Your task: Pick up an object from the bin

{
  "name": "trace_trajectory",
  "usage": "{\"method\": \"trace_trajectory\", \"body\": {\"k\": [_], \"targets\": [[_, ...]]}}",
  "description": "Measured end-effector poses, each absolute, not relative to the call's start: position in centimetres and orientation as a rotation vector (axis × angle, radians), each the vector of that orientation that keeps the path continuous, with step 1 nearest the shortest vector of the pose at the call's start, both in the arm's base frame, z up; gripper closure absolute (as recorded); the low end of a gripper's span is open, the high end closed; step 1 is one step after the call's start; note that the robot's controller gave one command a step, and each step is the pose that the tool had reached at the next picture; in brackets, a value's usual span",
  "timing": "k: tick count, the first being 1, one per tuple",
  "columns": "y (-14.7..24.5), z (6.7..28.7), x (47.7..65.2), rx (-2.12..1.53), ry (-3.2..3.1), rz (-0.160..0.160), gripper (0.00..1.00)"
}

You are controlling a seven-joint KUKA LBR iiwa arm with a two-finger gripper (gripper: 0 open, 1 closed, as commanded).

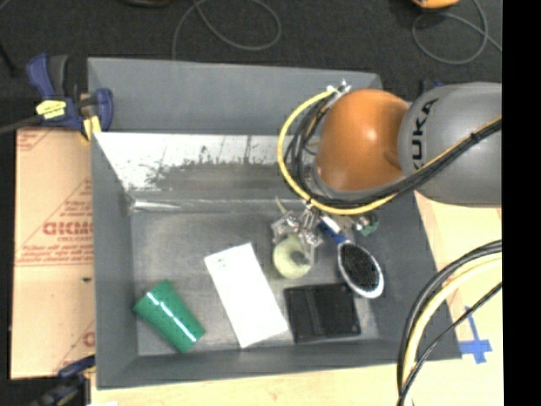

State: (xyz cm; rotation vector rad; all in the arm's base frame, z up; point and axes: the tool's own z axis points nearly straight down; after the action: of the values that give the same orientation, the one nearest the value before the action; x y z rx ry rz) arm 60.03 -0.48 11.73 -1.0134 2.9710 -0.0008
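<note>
While jaws hang over pale ball (292, 262), brush (361, 271) close beside.

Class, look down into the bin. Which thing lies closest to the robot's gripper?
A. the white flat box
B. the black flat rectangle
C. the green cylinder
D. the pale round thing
D: the gripper sits right at the upper edge of the pale round thing, right of the middle of the bin.

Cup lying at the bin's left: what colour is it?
The cup is green; the camera view shows it best.
</note>
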Motion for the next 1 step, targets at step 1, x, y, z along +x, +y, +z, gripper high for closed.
{"method": "trace_trajectory", "body": {"k": [1], "targets": [[-0.49, 12.86, 60.15, -1.01, 2.967, -0.004, 1.0]]}}
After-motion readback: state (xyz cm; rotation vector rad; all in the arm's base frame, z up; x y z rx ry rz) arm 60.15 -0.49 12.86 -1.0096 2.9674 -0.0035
